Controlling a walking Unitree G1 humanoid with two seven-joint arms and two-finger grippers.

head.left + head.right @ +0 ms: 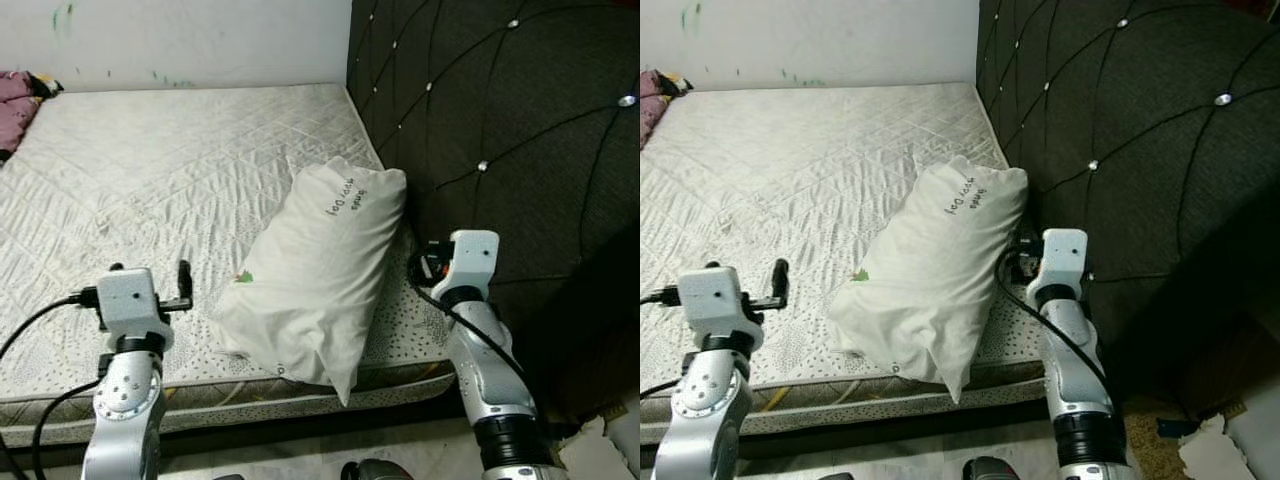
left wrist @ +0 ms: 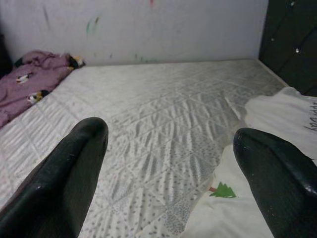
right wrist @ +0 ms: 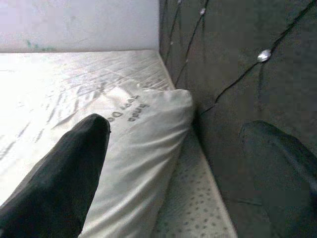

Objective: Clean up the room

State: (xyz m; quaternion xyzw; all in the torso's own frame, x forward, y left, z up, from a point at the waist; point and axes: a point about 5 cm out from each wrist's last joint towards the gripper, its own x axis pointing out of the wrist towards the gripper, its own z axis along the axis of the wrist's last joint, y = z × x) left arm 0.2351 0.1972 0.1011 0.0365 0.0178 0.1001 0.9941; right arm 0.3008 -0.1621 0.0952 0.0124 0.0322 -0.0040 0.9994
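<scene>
Bare quilted mattress (image 1: 180, 180), white, dotted along the near edge. Dark tufted headboard (image 1: 520, 140) with shiny studs runs down its right side. White wall (image 1: 190, 40) behind, smudged with green marks. Scraps of white paper (image 1: 1210, 440) on the floor, bottom right.

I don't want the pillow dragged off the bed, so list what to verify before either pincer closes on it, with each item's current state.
1. Left pincer open: ok, its fingers stand wide apart.
2. Right pincer open: ok, fingers spread.
3. Pillow supported by the mattress: not ok, its near corner hangs over the front edge.
4. Left pincer at the pillow: not ok, it sits beside the pillow, apart from it.
5. Right pincer lined up: cannot tell; it is between the pillow and the dark headboard, and contact is hidden.
6. Pillow free of other things: ok, nothing lies on it; the purple cloth is at the far corner.
</scene>
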